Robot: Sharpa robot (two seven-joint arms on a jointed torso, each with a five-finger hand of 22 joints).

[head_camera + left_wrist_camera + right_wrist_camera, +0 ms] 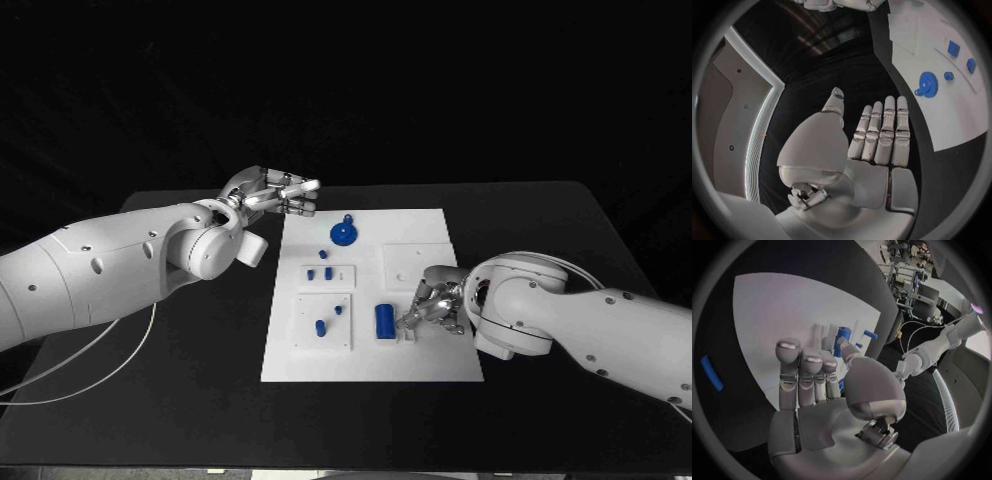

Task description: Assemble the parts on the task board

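Note:
The white task board (418, 235) lies mid-table. It carries a blue gear (345, 233), small blue parts (320, 271) in the middle and two blue pegs (330, 319) on a raised square. A blue cylinder (384, 319) stands near the board's front. My right hand (437, 303) hovers just right of it, fingers curled and thumb close by; the cylinder (842, 336) shows past its fingertips (790, 346). Nothing sits in that hand (826, 385). My left hand (274, 192) is off the board's far left corner. There its fingers (882, 130) lie straight and empty, near the gear (927, 83).
A blue bar (711, 372) lies on the black table beside the board in the right wrist view. White cables (87, 370) trail over the table under my left arm. The black table (534, 215) extends on all sides of the board.

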